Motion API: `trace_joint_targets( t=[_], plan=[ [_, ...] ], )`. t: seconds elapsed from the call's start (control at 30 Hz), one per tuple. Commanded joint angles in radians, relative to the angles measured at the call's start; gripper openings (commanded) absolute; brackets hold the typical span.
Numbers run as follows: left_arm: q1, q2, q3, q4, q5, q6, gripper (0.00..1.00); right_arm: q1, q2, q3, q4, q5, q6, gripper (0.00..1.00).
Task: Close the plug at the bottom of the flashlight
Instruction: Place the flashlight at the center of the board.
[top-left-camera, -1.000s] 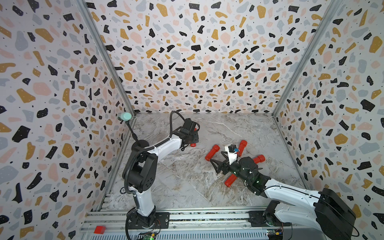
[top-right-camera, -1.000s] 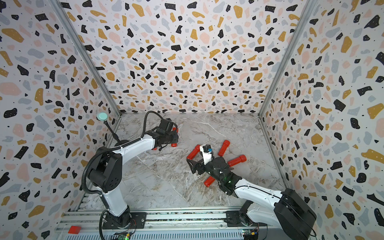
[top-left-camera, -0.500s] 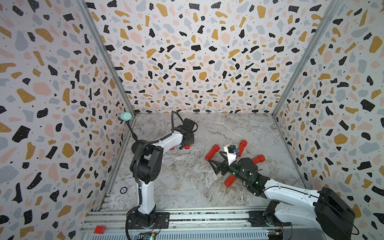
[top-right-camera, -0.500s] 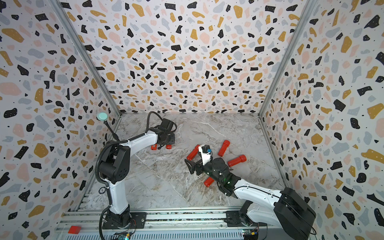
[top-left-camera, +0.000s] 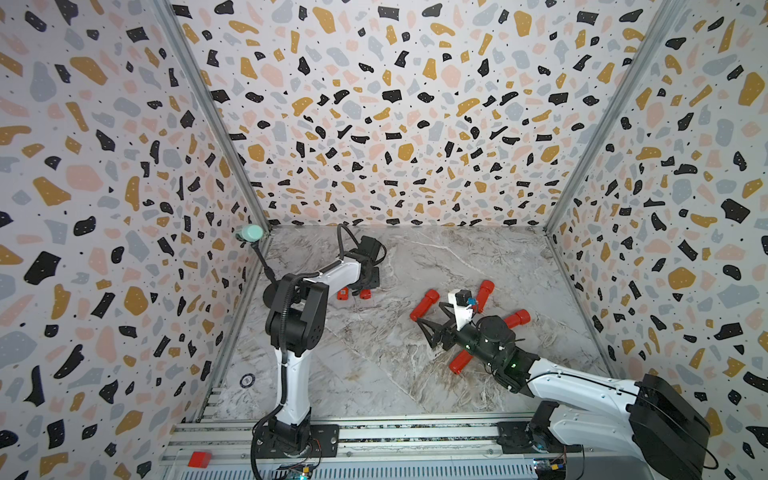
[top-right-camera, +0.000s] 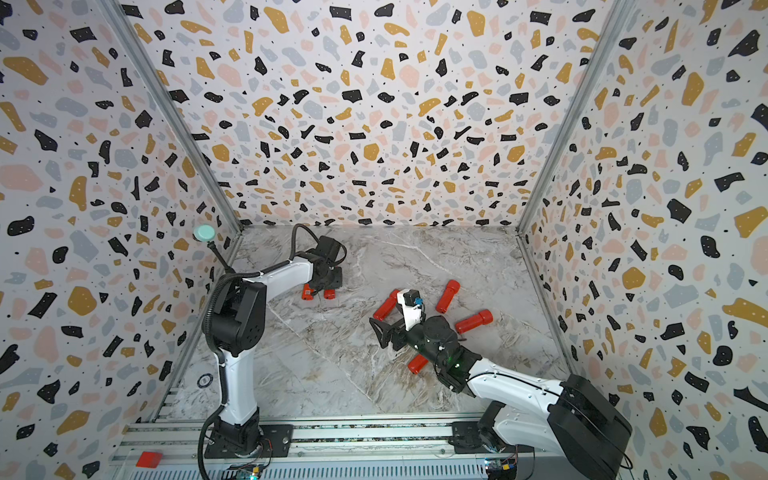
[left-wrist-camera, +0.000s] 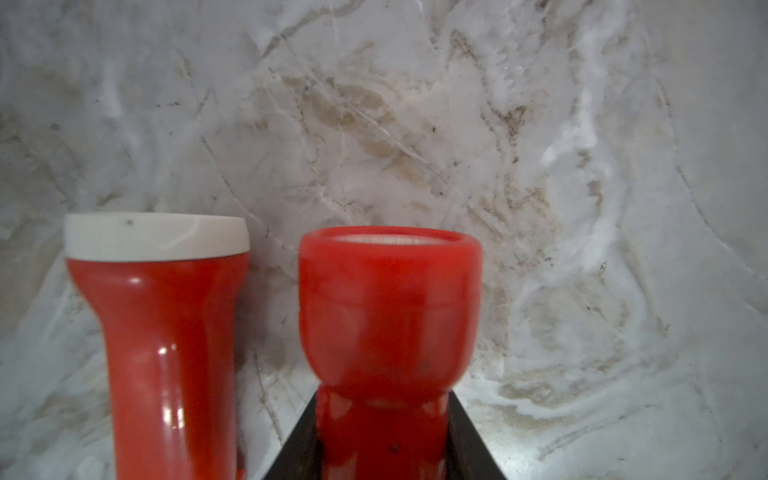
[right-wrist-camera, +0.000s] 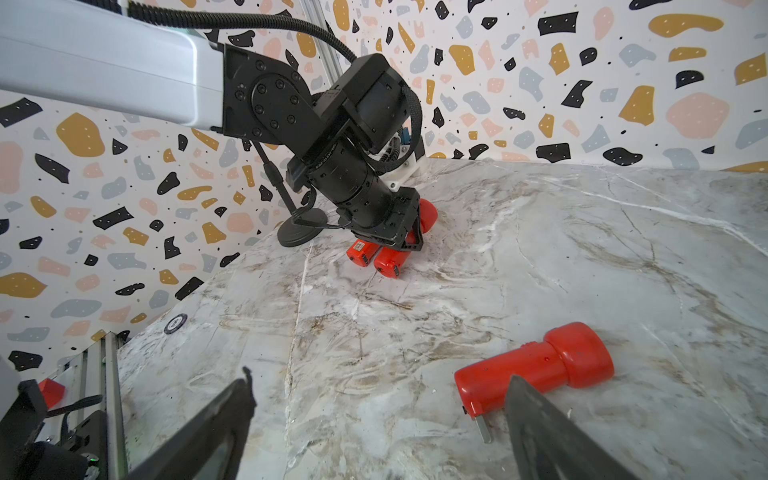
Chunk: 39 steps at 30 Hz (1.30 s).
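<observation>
In both top views my left pincer (top-left-camera: 369, 286) is clamped on a red flashlight (top-left-camera: 365, 294) on the table (top-left-camera: 374, 374); my right pincer (top-left-camera: 430, 318) stands apart. Left wrist: a white-rimmed flashlight (left-wrist-camera: 166, 332) lies just beside the clamped one. Right wrist: a loose flashlight (right-wrist-camera: 536, 370) lies by 1 finger of the spread pincer, a metal prong (right-wrist-camera: 484, 428) sticking from its base.

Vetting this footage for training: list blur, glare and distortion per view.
Left wrist view: held flashlight soft, white-rimmed flashlight beside it carries glints. Right wrist view: right claw out of focus, lying flashlight sharp. Both top views: crisp, evenly lit, walls splayed by wide angle.
</observation>
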Motion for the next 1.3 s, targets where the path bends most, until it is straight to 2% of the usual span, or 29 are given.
trace_joint_targets(
  t=[0.0,1.27],
  plan=[
    [0.004,0.019,0.039,-0.012,-0.018,0.017,0.0,0.01,0.0,0.006,0.019,0.006,-0.006,0.96],
    [0.028,0.122,0.096,-0.071,-0.019,0.046,0.0,0.031,0.04,0.022,0.016,0.02,-0.022,0.96]
  ],
)
